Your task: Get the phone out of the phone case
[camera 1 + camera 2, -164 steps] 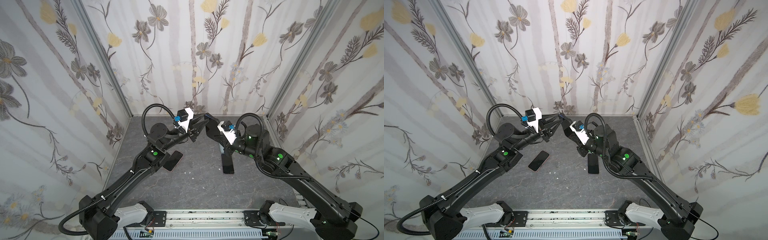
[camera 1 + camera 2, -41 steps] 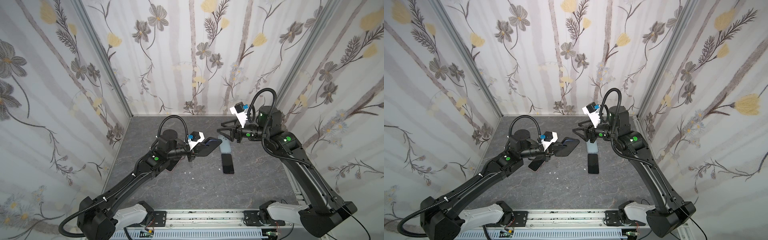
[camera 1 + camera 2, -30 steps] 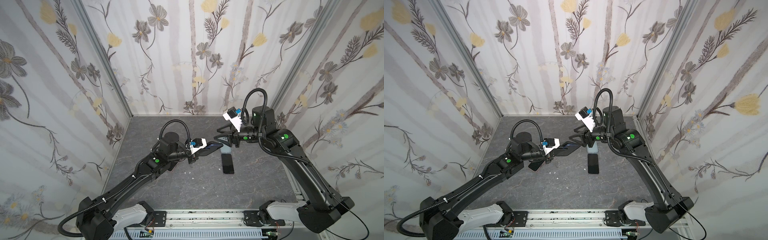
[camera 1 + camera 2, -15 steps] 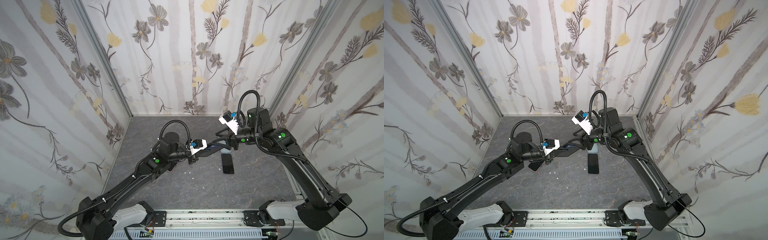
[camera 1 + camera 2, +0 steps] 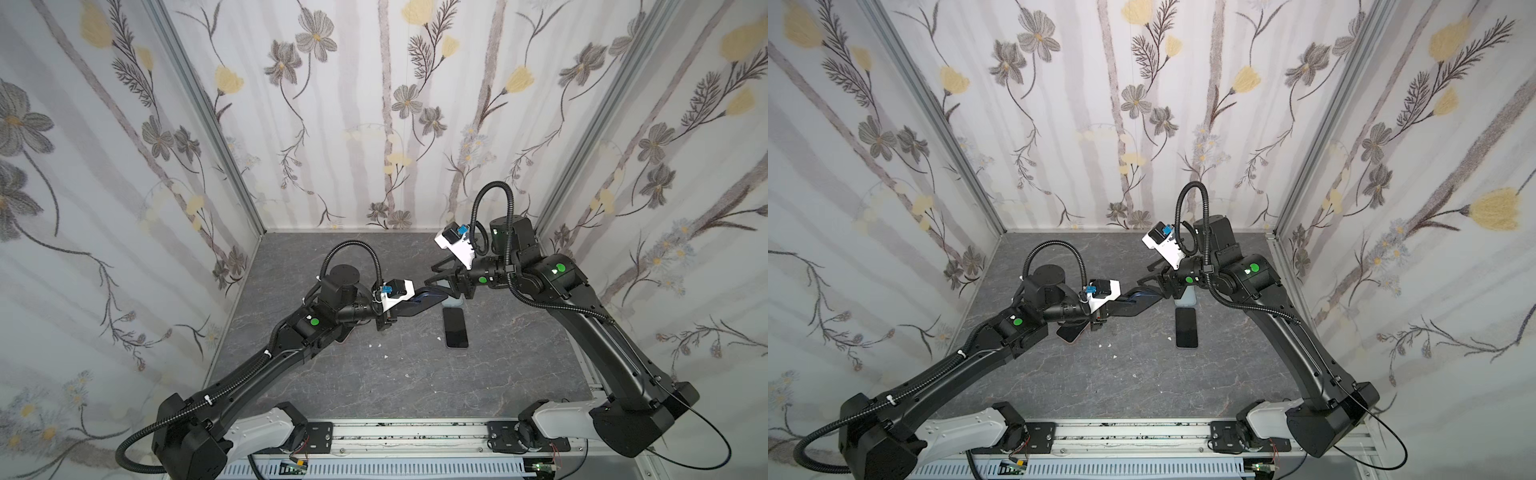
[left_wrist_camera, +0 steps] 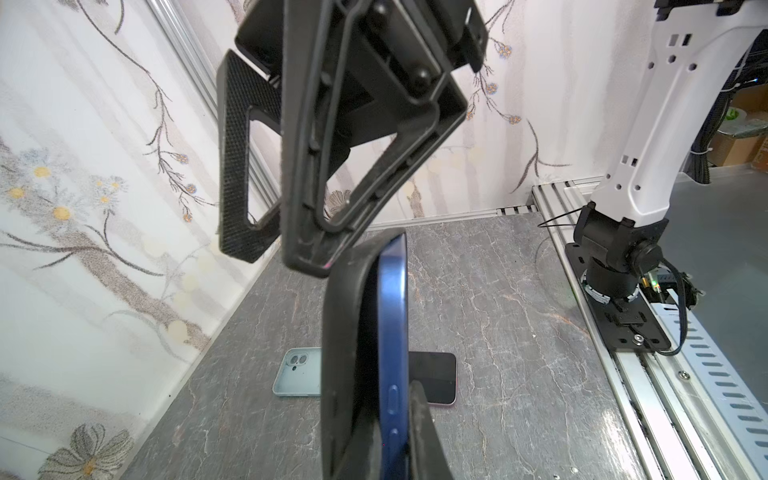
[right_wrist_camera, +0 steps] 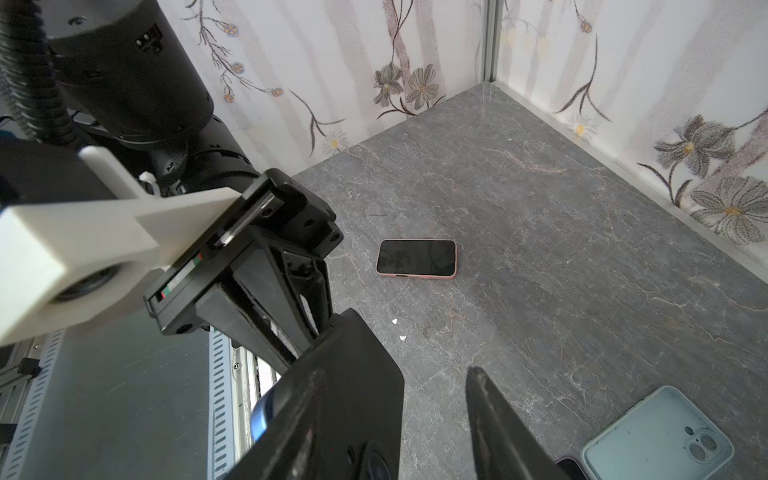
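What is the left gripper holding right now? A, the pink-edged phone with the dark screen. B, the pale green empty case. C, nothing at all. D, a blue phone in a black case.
D: the left gripper is shut on a blue phone that sits in a black case, held up in the air in the left wrist view.
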Tool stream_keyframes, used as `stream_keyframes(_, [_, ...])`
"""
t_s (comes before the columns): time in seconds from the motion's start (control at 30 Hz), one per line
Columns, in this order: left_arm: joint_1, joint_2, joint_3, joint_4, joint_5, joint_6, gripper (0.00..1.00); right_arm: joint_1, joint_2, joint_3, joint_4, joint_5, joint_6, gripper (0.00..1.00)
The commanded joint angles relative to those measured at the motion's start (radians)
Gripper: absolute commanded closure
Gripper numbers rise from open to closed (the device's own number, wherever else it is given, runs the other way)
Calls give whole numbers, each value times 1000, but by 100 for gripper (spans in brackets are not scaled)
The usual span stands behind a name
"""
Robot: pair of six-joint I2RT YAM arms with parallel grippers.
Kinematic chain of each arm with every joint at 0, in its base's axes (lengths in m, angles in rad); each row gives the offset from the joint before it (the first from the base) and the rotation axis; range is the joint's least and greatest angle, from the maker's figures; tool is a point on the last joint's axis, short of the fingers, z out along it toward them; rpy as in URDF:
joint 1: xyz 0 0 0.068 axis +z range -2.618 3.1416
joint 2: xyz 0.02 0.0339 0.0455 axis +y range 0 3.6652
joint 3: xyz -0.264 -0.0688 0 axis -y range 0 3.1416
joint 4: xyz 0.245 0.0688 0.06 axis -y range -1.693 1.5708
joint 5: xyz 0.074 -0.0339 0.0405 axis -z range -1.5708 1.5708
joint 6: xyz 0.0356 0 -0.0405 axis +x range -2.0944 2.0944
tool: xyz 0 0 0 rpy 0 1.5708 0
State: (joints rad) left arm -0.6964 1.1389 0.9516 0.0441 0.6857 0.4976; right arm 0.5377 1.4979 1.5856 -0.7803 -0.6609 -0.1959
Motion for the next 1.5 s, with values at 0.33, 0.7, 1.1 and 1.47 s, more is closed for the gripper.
stream_keyframes(0.33, [1,-6,9,73,8,15,100,19,7,4,-38,-32,-46,44])
stream_keyframes(0.7, [1,-10,4,73,8,15,100,21,-37,2,40,-97,-28,40])
stream_keyframes(1.1, [1,-13,4,73,12,19,100,22,1,5,-6,35,-31,41])
stream_keyframes(1.47, [1,-24,3,73,21,17,100,18,28,4,-18,122,-2,43])
